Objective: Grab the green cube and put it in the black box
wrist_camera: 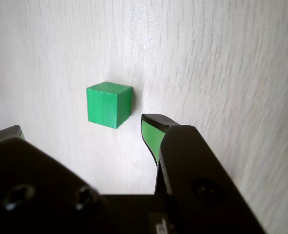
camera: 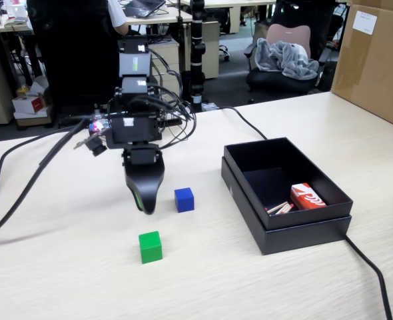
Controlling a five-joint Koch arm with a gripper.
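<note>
One green cube (camera: 150, 247), one blue cube (camera: 184, 199), one black box (camera: 303, 230) and one gripper (camera: 145, 202) share the pale wood-grain table (camera: 63, 267).

From the left of the fixed view: thick black cables (camera: 30, 180) trail across the table from its left edge up to the arm. The gripper hangs tip-down above the table near its middle. The wrist view shows its jaws spread apart and empty, one green-lined tip (wrist_camera: 151, 134) just right of the green cube (wrist_camera: 109, 104), the other at the left edge of that view. The green cube rests on the table nearer the front edge than the gripper, clear of it. The blue cube sits just right of the gripper, well apart from the green one.

Further right, the black box stands nested in its lid, with a red-and-white packet (camera: 306, 197) and some thin pale sticks (camera: 280, 209) inside; the packet's lettering cannot be read. A black cable (camera: 370, 267) runs from the box to the front edge. A brown cardboard box (camera: 376, 60) with a white label, unreadable, stands at the far right corner.
</note>
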